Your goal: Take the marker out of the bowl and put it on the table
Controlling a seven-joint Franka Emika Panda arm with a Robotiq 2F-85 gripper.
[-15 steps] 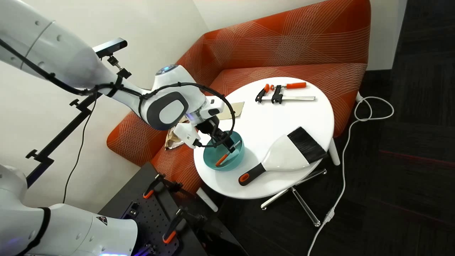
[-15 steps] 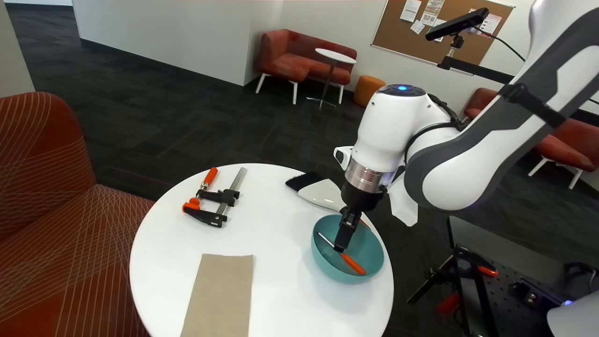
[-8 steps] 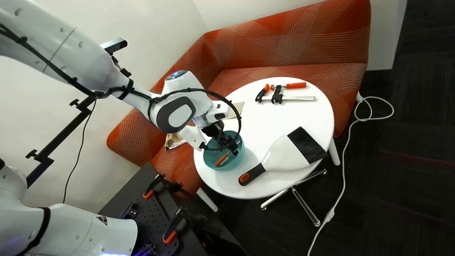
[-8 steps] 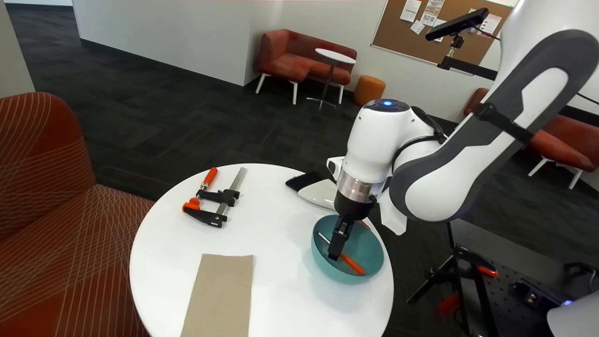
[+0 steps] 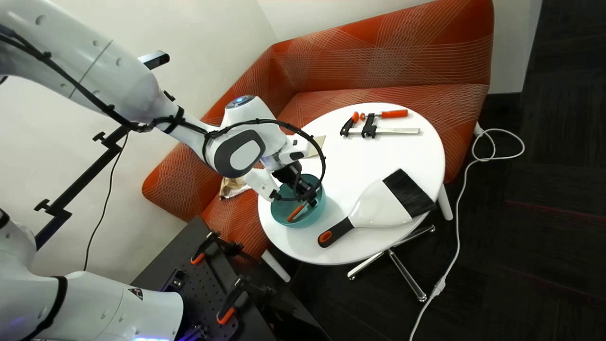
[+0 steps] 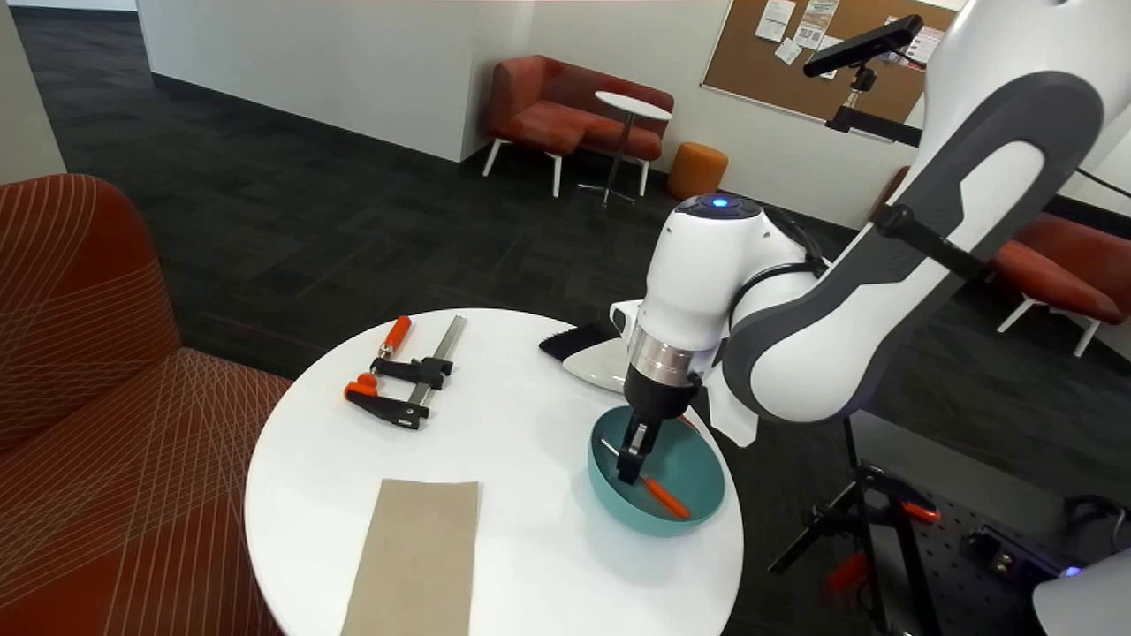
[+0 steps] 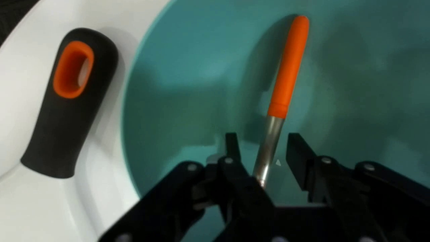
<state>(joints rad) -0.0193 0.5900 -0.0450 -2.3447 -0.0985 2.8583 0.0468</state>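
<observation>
A teal bowl (image 5: 310,220) (image 6: 618,505) stands on the round white table (image 6: 521,574). Inside it leans a pen-shaped stick (image 7: 290,64) (image 6: 669,500) with an orange end and a silver metal shaft. It is the only pen-like thing I see in the bowl; whether it is the marker I cannot tell. My gripper (image 7: 263,136) (image 6: 629,470) reaches down into the bowl. Its jaws stand part-way apart, one on each side of the silver shaft, and a gap shows on both sides. The shaft's lower end disappears behind the left finger (image 7: 232,146).
Close beside the bowl lies a wide brush (image 5: 383,206); its black handle (image 7: 43,141) shows in the wrist view. A clamp (image 6: 392,410) and a brown paper sheet (image 6: 415,548) also lie on the table. An orange-red sofa (image 5: 388,52) curves around behind it.
The arm has come lower over the bowl, and the fingers have shifted along the stick away from its orange end. Stick and bowl have stayed in place.
</observation>
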